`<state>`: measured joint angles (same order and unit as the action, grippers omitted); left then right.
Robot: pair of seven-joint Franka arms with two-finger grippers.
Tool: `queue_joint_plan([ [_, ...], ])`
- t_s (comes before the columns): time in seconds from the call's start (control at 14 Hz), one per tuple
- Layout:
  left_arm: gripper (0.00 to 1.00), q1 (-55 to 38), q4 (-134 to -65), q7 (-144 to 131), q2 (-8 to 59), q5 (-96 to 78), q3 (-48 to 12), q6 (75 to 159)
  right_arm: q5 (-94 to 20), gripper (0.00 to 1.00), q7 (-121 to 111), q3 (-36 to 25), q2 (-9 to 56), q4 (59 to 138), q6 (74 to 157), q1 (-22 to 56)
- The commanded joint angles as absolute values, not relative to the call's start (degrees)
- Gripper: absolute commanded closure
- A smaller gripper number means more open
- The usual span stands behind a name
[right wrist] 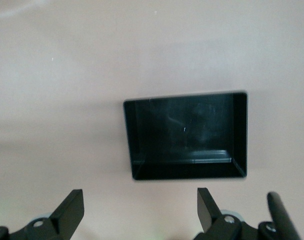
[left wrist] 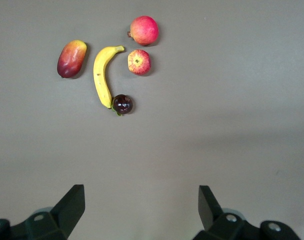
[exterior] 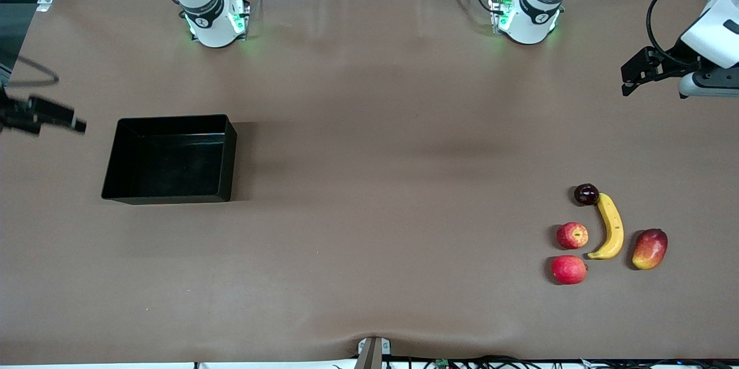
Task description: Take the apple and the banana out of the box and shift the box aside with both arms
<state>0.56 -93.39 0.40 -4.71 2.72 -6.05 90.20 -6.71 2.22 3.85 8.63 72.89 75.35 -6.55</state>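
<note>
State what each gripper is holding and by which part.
Nothing is held. The left gripper hangs open above bare table near the fruits; the right gripper hangs open near the black box.

Robot lab, bolted arm bases [exterior: 216, 25] (cabled), covered table [exterior: 369, 126]

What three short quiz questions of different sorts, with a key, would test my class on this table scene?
1. True or false: the black tray holds a fruit.
2. Which fruit touches the banana? A) the mango B) the dark plum-like fruit C) the apple
3. Fill in: both the left gripper and the right gripper have their jaws ____.

Key: 1. False, it is empty. 2. B, at the banana's end farther from the front camera. 3. Open; each hangs in the air at its own end of the table.
</note>
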Motion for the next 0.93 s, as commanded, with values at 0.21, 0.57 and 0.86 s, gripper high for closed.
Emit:
queue_joint_plan([
  [0.21,0.0,0.2,-93.6,-1.9,-5.2,-0.2,-5.4,90.3,0.3,0.0,4.7,3.3,-1.7,82.9,72.0,-3.8],
  [0.57,0.0,-0.2,-93.3,-7.3,-5.2,0.4,-6.1,90.2,0.0,0.0,4.2,3.9,-4.2,86.8,75.4,-4.0],
  [0.86,0.0,-0.3,-91.9,-9.1,-5.0,0.6,-6.2,90.1,-3.7,0.0,3.4,3.4,-9.8,95.7,80.8,-4.6],
])
